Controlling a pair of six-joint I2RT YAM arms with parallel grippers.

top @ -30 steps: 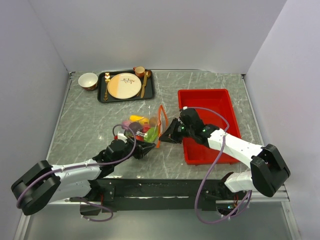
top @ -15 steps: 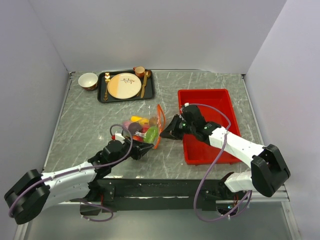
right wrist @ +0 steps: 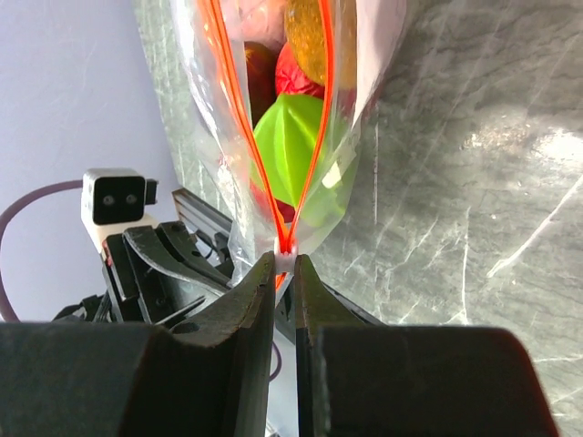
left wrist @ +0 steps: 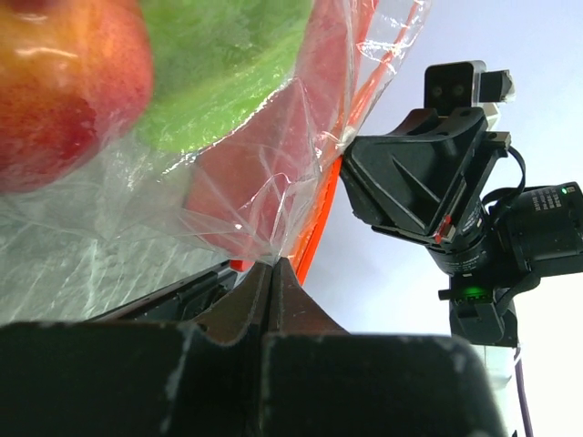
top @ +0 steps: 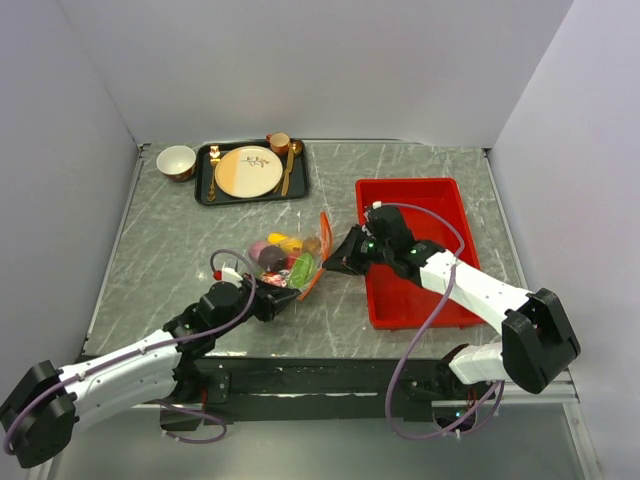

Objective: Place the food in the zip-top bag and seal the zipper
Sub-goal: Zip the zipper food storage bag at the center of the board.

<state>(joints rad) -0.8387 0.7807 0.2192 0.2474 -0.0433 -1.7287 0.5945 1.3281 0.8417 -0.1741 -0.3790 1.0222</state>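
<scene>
The clear zip-top bag is held up between both grippers in the middle of the table, with the food inside: yellow, red, green, purple and brownish pieces. My left gripper is shut on the bag's near clear corner. My right gripper is shut on the small pale slider partway along the orange-red zipper. In the right wrist view the zipper's two strips stand apart above that slider, with a green piece and red pieces between them. The left wrist view shows a red fruit and a green piece through the plastic.
A red tray lies right of the bag, under the right arm. A black tray with a cream plate, cup and gold spoon is at the far left, with a bowl beside it.
The left arm has moved slightly to the left while its gripper kept hold of the bag. The right gripper has shifted slightly away and the bag now leans more.
</scene>
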